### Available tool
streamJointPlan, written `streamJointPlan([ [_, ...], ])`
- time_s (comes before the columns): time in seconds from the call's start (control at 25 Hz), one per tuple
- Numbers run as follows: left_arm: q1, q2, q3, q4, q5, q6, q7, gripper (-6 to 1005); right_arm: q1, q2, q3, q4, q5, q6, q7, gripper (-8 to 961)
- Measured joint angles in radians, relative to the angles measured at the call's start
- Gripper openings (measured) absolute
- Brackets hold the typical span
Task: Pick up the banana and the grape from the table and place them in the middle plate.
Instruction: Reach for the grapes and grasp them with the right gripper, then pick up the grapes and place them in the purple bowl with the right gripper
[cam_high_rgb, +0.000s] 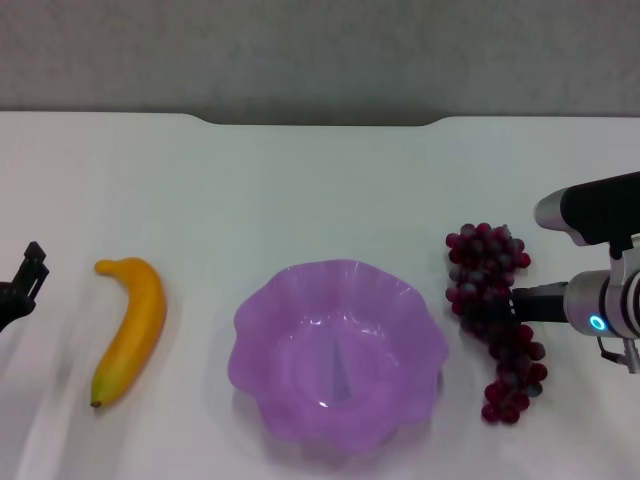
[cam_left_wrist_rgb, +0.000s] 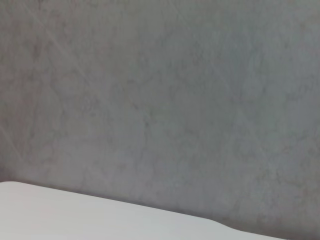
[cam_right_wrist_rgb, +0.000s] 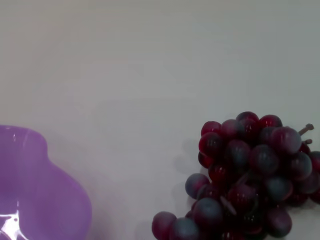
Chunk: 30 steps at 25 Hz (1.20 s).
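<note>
Here the plain white worktop (cam_high_rgb: 320, 190) carries three things in a row. The translucent light-purple plate with a wavy scalloped rim (cam_high_rgb: 340, 352) sits in the middle, near the front edge. The curved yellow-orange banana with a dark greenish tip (cam_high_rgb: 132, 327) lies to its left, well apart from it, with the tip pointing toward the near side. The long bunch of small dark red-purple grapes (cam_high_rgb: 494, 320) lies just right of the plate, running from far to near.

The right claw (cam_high_rgb: 500, 305) reaches in from the right edge, and its dark fingers lie over the middle of the grape bunch; how wide it stands I cannot tell. The left claw (cam_high_rgb: 28, 272) hangs at the far left edge, left of the banana and apart from it, holding nothing; its opening cannot be told either.
</note>
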Motion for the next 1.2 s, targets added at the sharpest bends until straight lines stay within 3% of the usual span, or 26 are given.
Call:
streamJointPlan([
  [0.28, 0.002, 0.000, 0.000, 0.000, -0.001, 0.000, -0.001, 674, 0.000, 0.000, -0.002, 0.004, -0.004, -0.002, -0.004, 794],
  [0.48, 0.005, 0.000, 0.000, 0.000, -0.003, 0.000, -0.001, 674, 0.000, 0.000, -0.002, 0.006, -0.006, -0.002, -0.012, 540],
  [0.72, 0.007, 0.000, 0.000, 0.000, -0.006, 0.000, -0.001, 674, -0.003, 0.000, -0.002, 0.006, -0.007, -0.007, -0.019, 447],
  [1.2, 0.009, 0.001, 0.000, 0.000, -0.008, -0.001, -0.002, 674, -0.049, 0.002, -0.015, 0.068, -0.007, -0.039, -0.030, 407],
])
